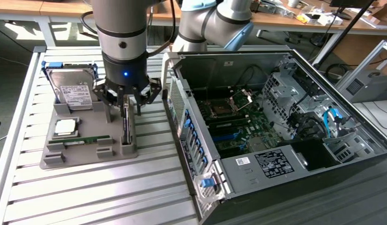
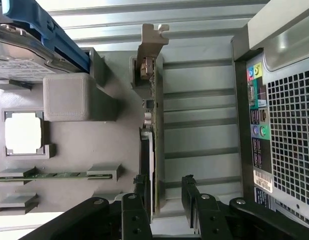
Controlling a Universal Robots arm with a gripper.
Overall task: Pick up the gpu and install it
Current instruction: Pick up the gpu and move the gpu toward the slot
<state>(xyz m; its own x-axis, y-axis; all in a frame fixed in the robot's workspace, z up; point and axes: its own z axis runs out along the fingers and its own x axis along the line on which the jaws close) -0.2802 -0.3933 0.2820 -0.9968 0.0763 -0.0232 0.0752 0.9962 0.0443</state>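
Note:
The gpu (image 1: pixel 125 125) stands on its edge in a slot of the grey holder tray (image 1: pixel 87 157), a thin dark card. In the wrist view the gpu (image 2: pixel 153 117) runs lengthwise, with its silvery bracket (image 2: pixel 151 42) at the far end. My gripper (image 1: pixel 124 107) hangs straight over the card's near end. The gripper (image 2: pixel 164 184) is open, and its black fingers (image 2: pixel 189 192) stand one on each side of the card's edge. The card is closer to one finger and neither finger presses on it.
On the same tray are a hard drive (image 1: pixel 73 89) in a blue frame, a square processor (image 1: pixel 65 126) and a green memory stick (image 1: pixel 87 139). The open computer case (image 1: pixel 262 122) lies on the exterior view's right, its perforated rear panel (image 2: pixel 287 125) close beside the tray.

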